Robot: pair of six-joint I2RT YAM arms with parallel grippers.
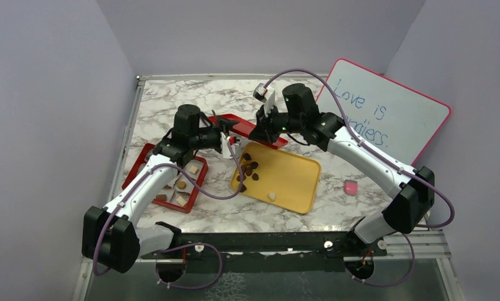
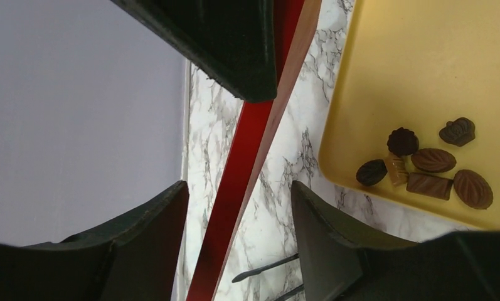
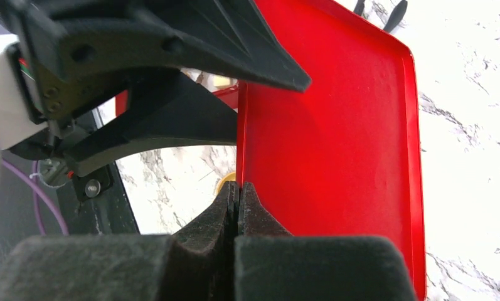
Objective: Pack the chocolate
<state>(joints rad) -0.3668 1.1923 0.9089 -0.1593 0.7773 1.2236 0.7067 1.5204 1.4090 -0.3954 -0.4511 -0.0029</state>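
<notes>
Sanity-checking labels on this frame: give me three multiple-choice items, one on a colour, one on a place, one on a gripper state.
1. The tray holding the loose chocolates is:
A. yellow
B. blue
C. green

2. The pink block lies:
A. in that tray
B. on the table, right of that tray
C. between the left arm's fingers

3. The right gripper is:
A. open and empty
B. shut on the edge of the red lid
C. shut on a chocolate

Answers:
1. A, since the tray shows yellow in both the top view and the left wrist view.
2. B, since the top view shows the block alone on the marble, apart from the tray's right rim.
3. B, since the right wrist view shows its fingertips pressed together on the lid's thin edge.
</notes>
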